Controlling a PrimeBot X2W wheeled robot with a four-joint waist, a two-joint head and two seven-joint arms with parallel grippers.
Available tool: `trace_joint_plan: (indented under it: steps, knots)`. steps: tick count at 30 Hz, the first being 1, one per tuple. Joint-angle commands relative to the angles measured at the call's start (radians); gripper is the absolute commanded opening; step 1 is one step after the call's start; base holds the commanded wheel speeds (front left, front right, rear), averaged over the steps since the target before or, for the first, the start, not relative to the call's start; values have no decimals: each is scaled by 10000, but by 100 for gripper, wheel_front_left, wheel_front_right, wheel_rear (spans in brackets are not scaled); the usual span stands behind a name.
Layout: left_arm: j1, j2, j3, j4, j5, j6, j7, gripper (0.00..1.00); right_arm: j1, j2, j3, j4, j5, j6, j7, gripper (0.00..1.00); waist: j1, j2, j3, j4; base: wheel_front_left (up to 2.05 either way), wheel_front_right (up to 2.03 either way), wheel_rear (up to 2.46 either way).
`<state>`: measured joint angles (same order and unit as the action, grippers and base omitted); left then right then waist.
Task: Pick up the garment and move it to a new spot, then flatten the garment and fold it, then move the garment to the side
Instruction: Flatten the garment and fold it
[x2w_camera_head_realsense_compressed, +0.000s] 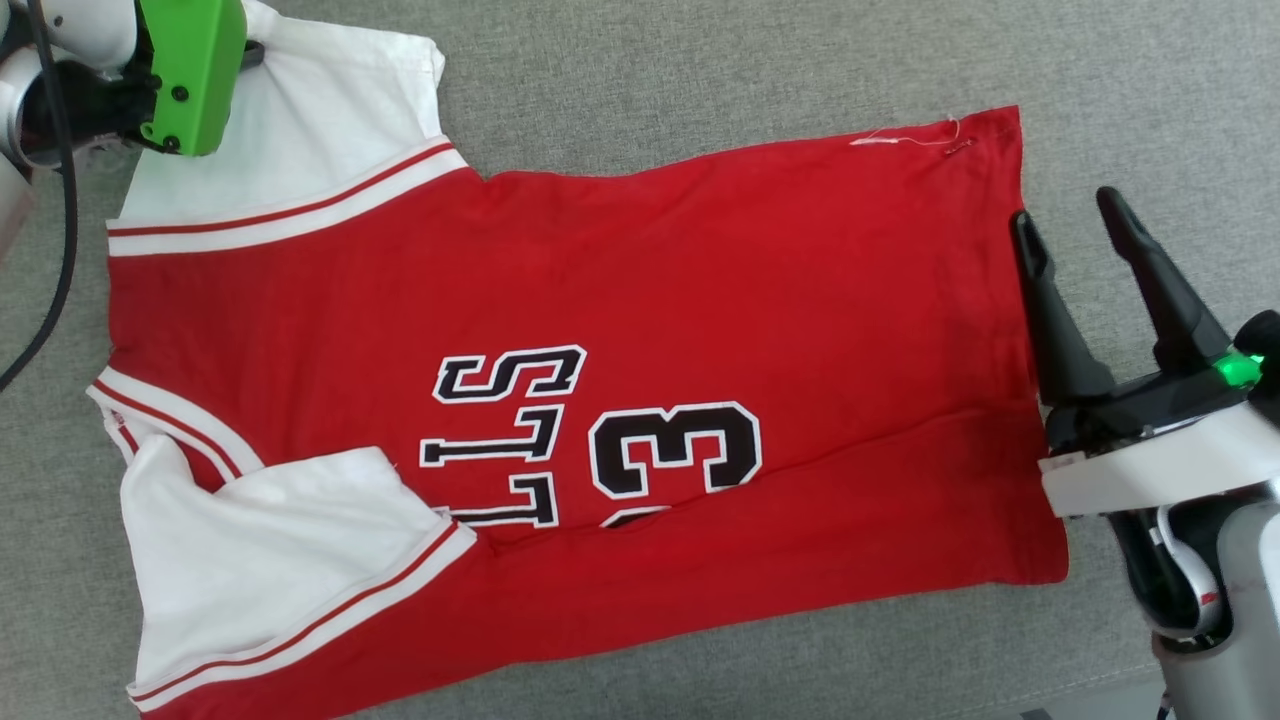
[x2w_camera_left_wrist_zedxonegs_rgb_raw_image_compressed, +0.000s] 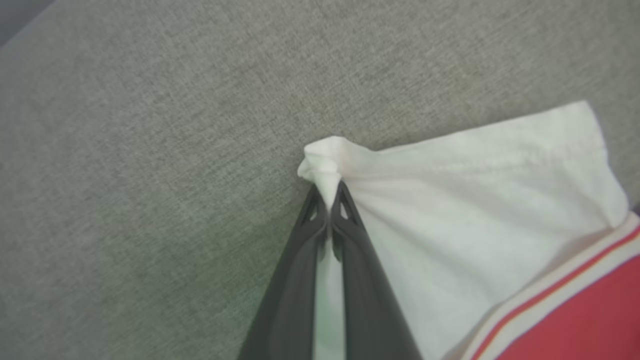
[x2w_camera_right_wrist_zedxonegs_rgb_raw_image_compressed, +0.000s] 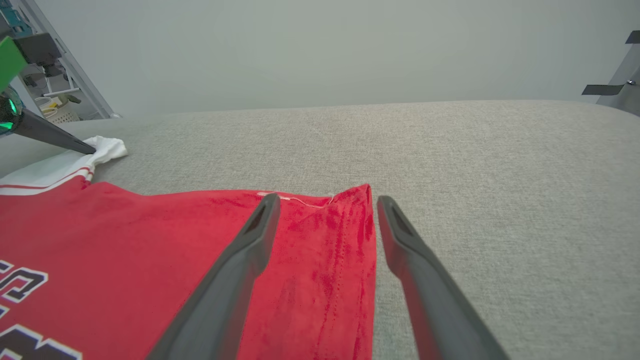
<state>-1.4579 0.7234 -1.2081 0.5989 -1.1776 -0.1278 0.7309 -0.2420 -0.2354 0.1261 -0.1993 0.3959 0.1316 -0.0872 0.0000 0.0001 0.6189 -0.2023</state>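
Pinched shut on the corner of a white sleeve (x2w_camera_left_wrist_zedxonegs_rgb_raw_image_compressed: 450, 200), my left gripper (x2w_camera_left_wrist_zedxonegs_rgb_raw_image_compressed: 328, 197) holds the garment (x2w_camera_head_realsense_compressed: 600, 280), which lies spread print-up across the grey cushion (x2w_camera_head_realsense_compressed: 700, 60). My right gripper (x2w_camera_head_realsense_compressed: 1065, 210) stands wide apart at the garment's hem, near its far corner. The jersey looks thin and limp, so it should drape and stretch. I'd grip that hem corner deeply, through both layers.
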Motion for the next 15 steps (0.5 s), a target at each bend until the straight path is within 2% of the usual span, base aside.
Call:
trace_joint_plan:
  steps: [1,5,8,12,15]
  knots:
    - [715,-2,-369,116,134,-28,-82,0,-272,-124,-119,-1,-60,-9,-42,100,0,-1,-207,59,0,0,0]
    - [782,31,-346,27,139,-28,-1030,0,-686,-575,-425,3,-51,-9,251,100,0,-1,-673,236,0,0,0]
    - [902,42,-366,-74,93,-28,-1623,0,-1121,-1088,-462,157,60,-9,974,100,0,-1,-1017,393,0,0,0]
    - [1135,-12,-454,-204,163,-28,-2236,0,-1930,-1974,-157,600,559,-9,2435,100,0,-1,-1424,669,0,0,0]
    - [1342,-112,-492,-299,123,-28,-2695,0,-2607,-2881,517,1236,1100,-9,3988,100,0,-1,-1649,859,0,0,0]
